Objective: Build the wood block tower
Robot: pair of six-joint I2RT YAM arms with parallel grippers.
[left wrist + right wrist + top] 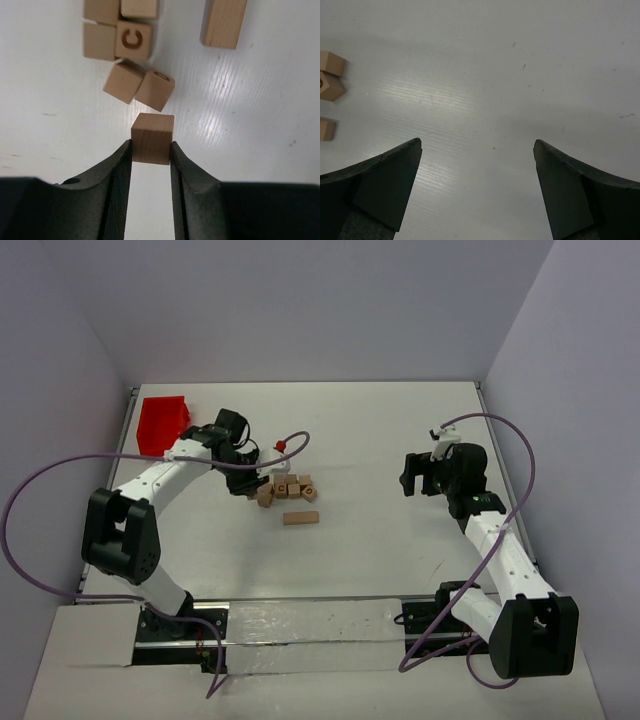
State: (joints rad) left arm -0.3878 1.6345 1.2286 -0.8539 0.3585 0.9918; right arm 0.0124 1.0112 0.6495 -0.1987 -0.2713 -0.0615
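Observation:
Several small light-tan wooden cubes [291, 485] lie in a loose cluster at the table's middle left, with a longer wooden block [300, 518] just in front of them. My left gripper [256, 485] is at the cluster's left side. In the left wrist view the left gripper [151, 150] is shut on a plain cube [152, 136] at its fingertips. Just beyond it lie two tilted cubes [140, 86], a cube printed with a C [133, 40] and the long block [224, 22]. My right gripper [410, 476] is open and empty, far right of the cubes.
A red plastic bin [162, 423] stands at the back left corner. A purple cable with a small red end [281, 445] arcs over the table behind the cubes. The right wrist view shows bare table [485, 90] between the jaws and two cubes [330, 75] and the end of the long block at its left edge.

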